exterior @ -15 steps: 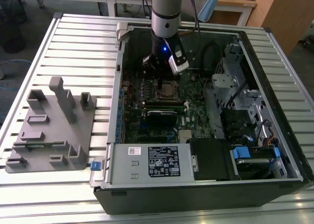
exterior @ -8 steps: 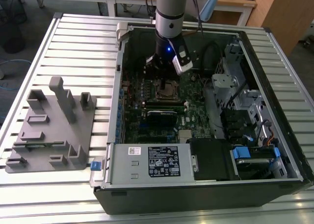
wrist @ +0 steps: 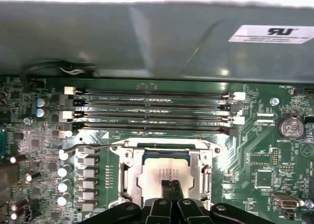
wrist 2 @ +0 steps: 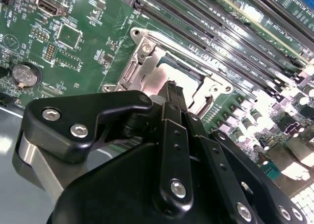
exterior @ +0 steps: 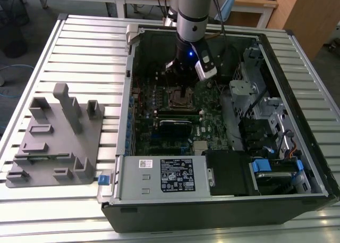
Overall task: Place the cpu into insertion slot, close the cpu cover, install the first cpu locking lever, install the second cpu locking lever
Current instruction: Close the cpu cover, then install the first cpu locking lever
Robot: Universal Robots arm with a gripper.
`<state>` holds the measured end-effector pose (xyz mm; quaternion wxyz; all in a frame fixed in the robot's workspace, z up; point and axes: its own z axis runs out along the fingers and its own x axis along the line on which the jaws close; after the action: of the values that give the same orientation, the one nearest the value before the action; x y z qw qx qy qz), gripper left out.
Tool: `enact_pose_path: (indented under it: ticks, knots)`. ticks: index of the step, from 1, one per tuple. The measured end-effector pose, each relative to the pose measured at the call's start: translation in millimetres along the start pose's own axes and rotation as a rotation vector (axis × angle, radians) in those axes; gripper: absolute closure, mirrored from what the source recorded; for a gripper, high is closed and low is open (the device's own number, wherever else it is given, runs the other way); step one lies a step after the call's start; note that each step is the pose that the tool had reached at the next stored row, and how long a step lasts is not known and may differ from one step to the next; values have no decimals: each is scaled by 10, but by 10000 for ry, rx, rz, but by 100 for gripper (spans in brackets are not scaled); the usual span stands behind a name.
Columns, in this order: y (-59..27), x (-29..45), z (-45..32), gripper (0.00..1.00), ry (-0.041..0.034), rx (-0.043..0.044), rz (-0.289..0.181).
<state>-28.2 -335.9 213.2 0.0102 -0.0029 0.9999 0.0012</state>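
Pincer point(wrist: 171, 188): mine, closed, empty.
Cpu point(wrist: 157, 167): seated flat, directly beneath my tips.
Cover point(wrist: 128, 171): lowered around it.
Step, I judge: closing cover.
Lever point(wrist: 86, 147): beside, seemingly unlatched, wants hooking down.
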Motion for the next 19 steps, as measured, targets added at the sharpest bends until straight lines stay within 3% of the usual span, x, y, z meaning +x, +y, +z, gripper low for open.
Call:
enact_pose_path:
  ticks: [19]
  knots:
    - [1,-3,-44,89,0,0,1]
